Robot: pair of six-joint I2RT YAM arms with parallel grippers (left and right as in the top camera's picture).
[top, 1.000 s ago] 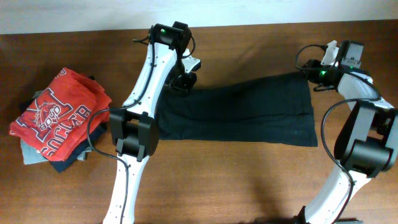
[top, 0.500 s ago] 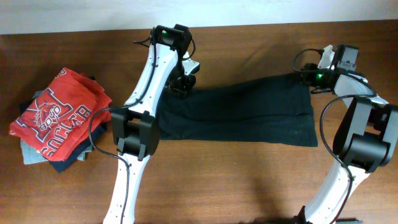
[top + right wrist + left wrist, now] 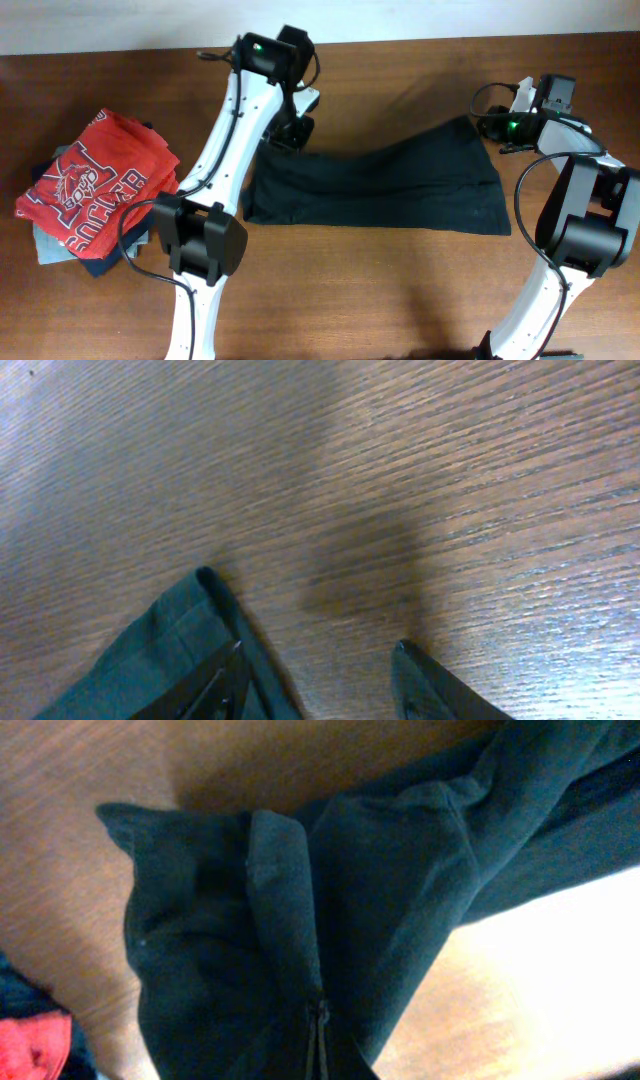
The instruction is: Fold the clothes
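I count one dark garment on the desk, lying across the middle as a wide band with its long side running 9 to 3 o'clock. Its 3 o'clock end lies flat, and its 10 o'clock corner is drawn up into a bunch. I have two arms in view, one end effector each. My left end effector sits at that 10 o'clock corner. In the left wrist view its two fingers are pressed together on the garment, with folds fanning out from the pinch. My right end effector is at the garment's 1 o'clock corner. In the right wrist view its two fingers stand apart at a middling gap. One is over the edge of the cloth, the other over bare wood, and nothing is clamped between them. At 9 o'clock on the desk, well apart from the garment, is one pile. It has a red shirt with white lettering on top, and a grey piece and a navy piece showing beneath.
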